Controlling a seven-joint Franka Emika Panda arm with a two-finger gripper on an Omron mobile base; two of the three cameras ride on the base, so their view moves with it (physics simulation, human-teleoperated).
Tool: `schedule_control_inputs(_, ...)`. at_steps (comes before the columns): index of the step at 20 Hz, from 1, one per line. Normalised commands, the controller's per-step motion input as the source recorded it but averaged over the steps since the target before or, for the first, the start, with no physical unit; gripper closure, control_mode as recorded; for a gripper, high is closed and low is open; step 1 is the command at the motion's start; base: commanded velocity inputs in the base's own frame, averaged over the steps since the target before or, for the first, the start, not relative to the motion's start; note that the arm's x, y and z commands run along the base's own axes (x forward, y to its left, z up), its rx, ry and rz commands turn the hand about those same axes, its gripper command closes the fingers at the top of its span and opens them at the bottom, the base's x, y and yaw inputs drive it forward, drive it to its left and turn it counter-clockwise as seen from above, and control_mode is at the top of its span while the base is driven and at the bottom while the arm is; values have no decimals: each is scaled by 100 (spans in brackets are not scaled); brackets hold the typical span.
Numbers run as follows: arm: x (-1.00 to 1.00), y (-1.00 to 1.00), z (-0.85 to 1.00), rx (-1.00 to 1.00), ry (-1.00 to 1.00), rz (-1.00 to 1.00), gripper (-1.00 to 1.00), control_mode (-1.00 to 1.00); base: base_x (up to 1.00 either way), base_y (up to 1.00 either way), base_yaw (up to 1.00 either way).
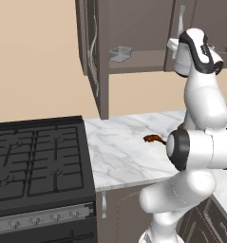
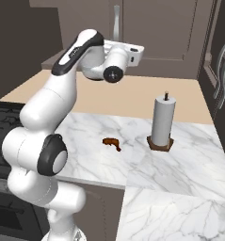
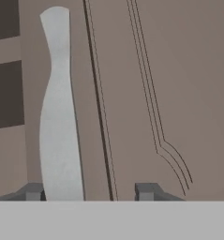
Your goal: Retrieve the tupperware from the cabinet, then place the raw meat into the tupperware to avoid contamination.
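The cabinet hangs above the counter with its left door swung open. On the inner shelf lies the tupperware, a small pale container. My gripper is raised to the shut right door, well to the right of the tupperware. In the hand view my gripper is open, and the curved silver handle runs between the fingertips, close to the left one and clear of the right one. The raw meat lies on the marble counter, also seen as the raw meat beside my arm.
A tall paper towel roll stands on the counter right of the meat. A black gas stove adjoins the counter on the left. Another cabinet with long handles rises at the far right.
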Motion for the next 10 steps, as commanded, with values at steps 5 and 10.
schedule_control_inputs(5, 2, 0, 0, 0, 0, 0, 100, -100, 0, 0, 0)
schedule_control_inputs(10, 0, -1, 8, 0, 0, 0, 100, -100, 0, 0, 0)
